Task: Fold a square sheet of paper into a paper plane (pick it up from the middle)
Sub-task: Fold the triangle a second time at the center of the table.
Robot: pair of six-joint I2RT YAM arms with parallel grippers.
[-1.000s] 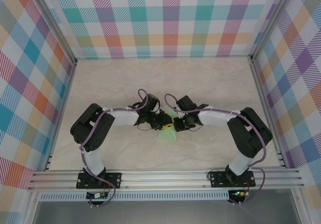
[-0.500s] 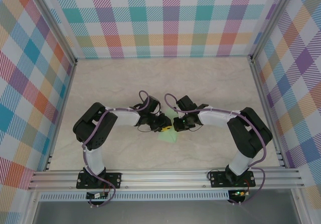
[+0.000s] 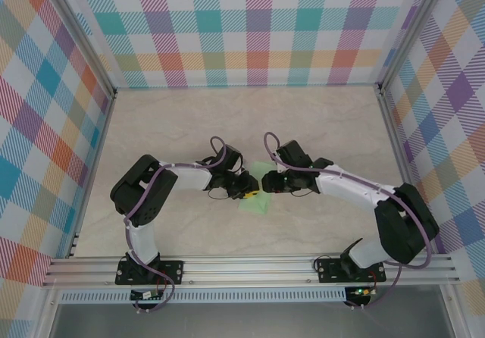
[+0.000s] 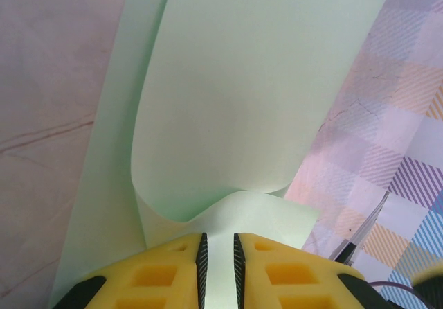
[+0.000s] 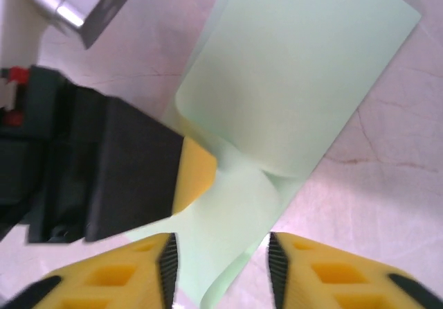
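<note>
**Left tool.** In the left wrist view, we see the left tool (image 4: pixel 217 243) with its two yellow fingers (image 4: pixel 159 274) drawn almost together. It is clamped on a curled fold of the pale green sheet of paper (image 4: pixel 242 94) in the narrow slot between them. Beyond the grip the sheet bows upward in a loose loop, and a lower layer lies flat on the bench (image 4: pixel 48 80).

**Right tool.** In the right wrist view, the right tool (image 5: pixel 221 253) has its fingers (image 5: pixel 118 278) standing well apart, so its jaws are open. The near end of the sheet lies in the gap. We cannot tell whether it touches either pad. The left tool's black and yellow finger enters from the left of this view and meets the paper at the pinched fold.

**Setting.** From above, we find the left tool (image 3: pixel 250 192) and the right tool (image 3: pixel 267 183) nose to nose near the middle of the bench (image 3: pixel 189 118). The sheet (image 3: pixel 255 204) lies between and beneath them, with a corner showing on the near side. Checked walls (image 3: pixel 258 27) enclose the bench on the left, far and right sides.
</note>
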